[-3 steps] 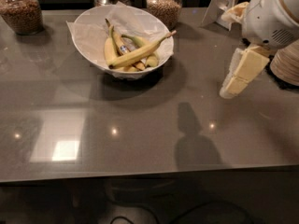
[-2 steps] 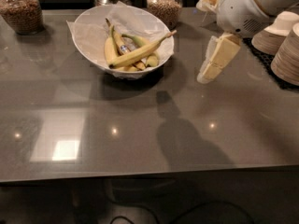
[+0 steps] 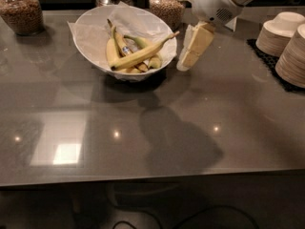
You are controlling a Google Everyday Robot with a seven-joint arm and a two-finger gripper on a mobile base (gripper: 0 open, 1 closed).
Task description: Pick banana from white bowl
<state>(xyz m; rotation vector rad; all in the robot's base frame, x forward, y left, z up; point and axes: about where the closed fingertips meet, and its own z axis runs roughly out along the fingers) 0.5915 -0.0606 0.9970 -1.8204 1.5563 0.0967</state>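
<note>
**A:** Over on the left there's a jar of brown grains (image 3: 19, 11) in the corner. Next comes the white bowl (image 3: 97, 65) on the grey tabletop (image 3: 143, 142), lined with paper and piled with bananas.

**B:** And the one we want lies on top. That's the long banana (image 3: 143, 54), slanting across the pile with its dark tip low on the left. Its thin stem rises to the right and pokes out past the rim.

**A:** That stem points almost straight at the claw (image 3: 185, 63), which hangs just right of the bowl, outside the rim, angled down and leftward.

**B:** Released or clenched?

**A:** Wide open.

**B:** So the fruit lies to the claw's left, with its long axis running toward the claw nearly end-on. I'd say the claw needs to travel left over the rim, turn across the banana's length and take the middle, not the stem.

**A:** The stickered banana (image 3: 125, 49) sits right beneath, so a low grab risks catching two. Far right are the stacked dishes (image 3: 281, 32), well apart.
</note>
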